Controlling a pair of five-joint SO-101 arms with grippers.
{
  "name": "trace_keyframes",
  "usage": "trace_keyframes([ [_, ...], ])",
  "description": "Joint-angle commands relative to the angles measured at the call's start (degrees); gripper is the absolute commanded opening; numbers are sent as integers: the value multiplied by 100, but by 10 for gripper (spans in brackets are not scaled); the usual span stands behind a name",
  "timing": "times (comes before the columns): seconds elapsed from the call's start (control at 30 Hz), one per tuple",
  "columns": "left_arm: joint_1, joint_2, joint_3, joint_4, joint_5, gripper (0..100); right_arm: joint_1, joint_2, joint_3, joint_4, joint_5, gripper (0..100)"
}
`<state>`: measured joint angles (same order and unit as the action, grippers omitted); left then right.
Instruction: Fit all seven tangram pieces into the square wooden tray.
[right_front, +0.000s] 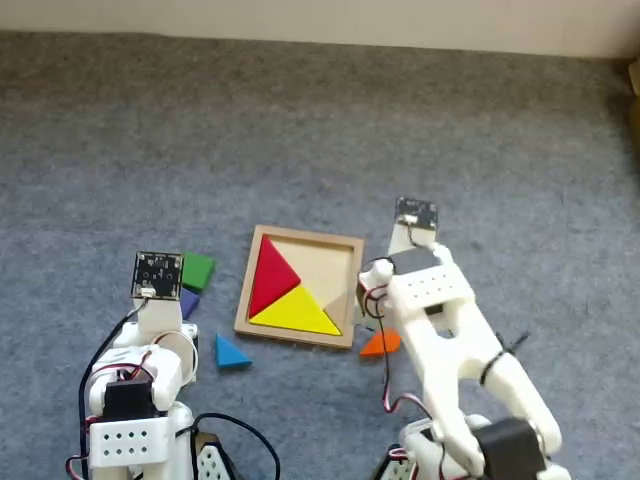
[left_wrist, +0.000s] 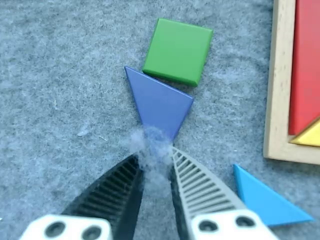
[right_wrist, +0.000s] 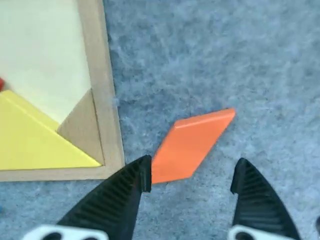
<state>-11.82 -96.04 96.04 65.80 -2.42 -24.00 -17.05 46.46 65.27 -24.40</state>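
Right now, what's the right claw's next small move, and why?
Probably lower the right claw and close on the orange parallelogram piece: the claw is open and straddles its near end, the piece lies flat on the grey carpet outside the square wooden tray, and the tray has bare floor left.

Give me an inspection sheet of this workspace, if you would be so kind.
Surface: grey carpet.
Job's things: wooden tray holds red triangle, yellow triangle and tan triangle; green square, dark blue triangle, light blue triangle and orange parallelogram lie outside it.
Clutter: nothing seen.
Grippers: left pincer at the dark blue triangle's tip; right pincer open, straddling one end of the orange parallelogram.
Cables: red and black wires at the arms.
Surroundings: pale wall beyond the carpet.
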Motion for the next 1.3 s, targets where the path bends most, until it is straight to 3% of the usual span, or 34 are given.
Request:
trace_keyframes([
  [0.0, 57, -48, 154, -79, -18, 77, -84, 347, -75, -365, -79, 257],
  [0.23, 57, -48, 154, -79, -18, 77, -92, 1042, -189, -567, -62, 251],
  [0.53, 57, -48, 154, -79, -18, 77, -40, 1156, -602, -382, 246, 2],
  [0.77, 57, -48, 154, -79, -18, 77, 163, 1007, -901, 171, 466, 5],
  [0.97, 57, -48, 154, -79, -18, 77, 127, -66, -1191, 541, 466, 5],
  [1.27, 57, -48, 154, -79, -18, 77, -224, -1165, -1051, -101, 413, 5],
])
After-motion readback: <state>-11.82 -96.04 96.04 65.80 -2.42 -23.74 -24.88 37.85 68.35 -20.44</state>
